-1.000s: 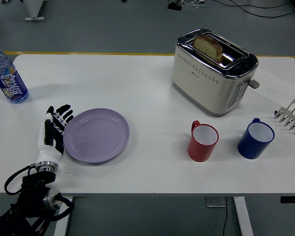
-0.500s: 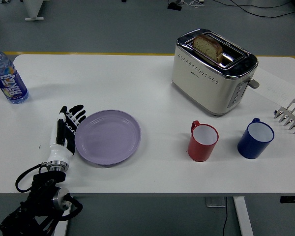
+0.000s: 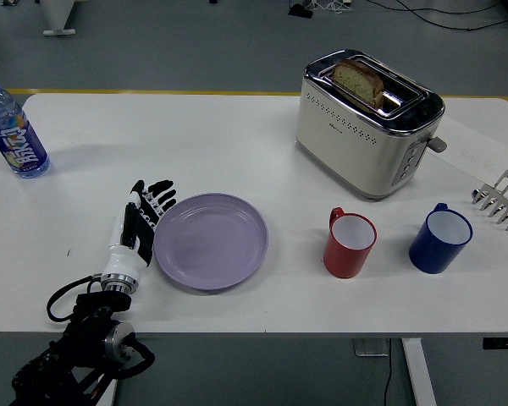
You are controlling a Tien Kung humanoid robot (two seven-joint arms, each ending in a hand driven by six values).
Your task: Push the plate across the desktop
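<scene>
The left robot hand (image 3: 140,224) stands on its edge on the white surface (image 3: 237,144), fingers straight and spread apart, holding nothing; its palm presses against the left rim of the lavender plate (image 3: 211,241). The right robot hand is not in view.

Over the last second the plate has slid steadily to the right along the near half of the surface, and the robot hand has travelled with it, staying in contact with the rim the whole way. The plate has kept flat and has not spun or tipped, which suggests the push is running cleanly through its centre. Nothing else has shifted.

The plate now sits left of centre, near the front edge, with a clear gap between it and the red mug (image 3: 350,244). Further right stands the blue mug (image 3: 439,239), and at the far right edge a metal rack (image 3: 501,201) pokes in. The cream toaster (image 3: 368,120), with a slice of bread (image 3: 359,82) in its slot, stands farther back, and a water bottle (image 3: 13,129) is at the far left.

The push seems well under way. If it goes on in the same line, the plate's right rim will likely meet the red mug, so the stroke should stop short of it or angle away.
</scene>
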